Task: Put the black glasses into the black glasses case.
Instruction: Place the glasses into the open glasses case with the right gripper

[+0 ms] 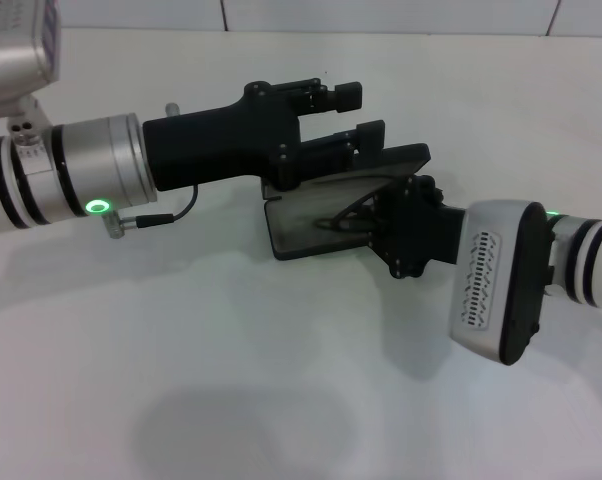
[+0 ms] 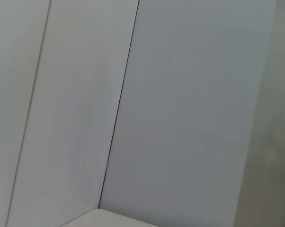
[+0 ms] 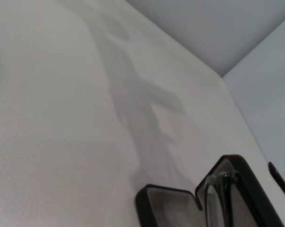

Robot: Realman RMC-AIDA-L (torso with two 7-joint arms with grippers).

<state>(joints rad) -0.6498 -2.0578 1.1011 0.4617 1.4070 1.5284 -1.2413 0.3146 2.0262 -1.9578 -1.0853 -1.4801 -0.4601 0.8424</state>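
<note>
The black glasses case (image 1: 293,228) lies open in the middle of the table, grey lining up, with its lid (image 1: 386,162) raised toward the back right. The black glasses (image 1: 343,215) sit tilted inside it, close to the hinge. My right gripper (image 1: 381,215) reaches in from the right and is at the glasses, under the lid. My left gripper (image 1: 356,112) comes from the left and hovers open well above the lid. The right wrist view shows the case (image 3: 164,204) and the glasses (image 3: 214,194) leaning against the lid. The left wrist view shows only wall.
The white table (image 1: 231,380) spreads out in front of the case and on its left. A white panelled wall (image 1: 381,12) borders the table's far edge. The right arm's grey wrist housing (image 1: 496,285) hangs low over the table at the right.
</note>
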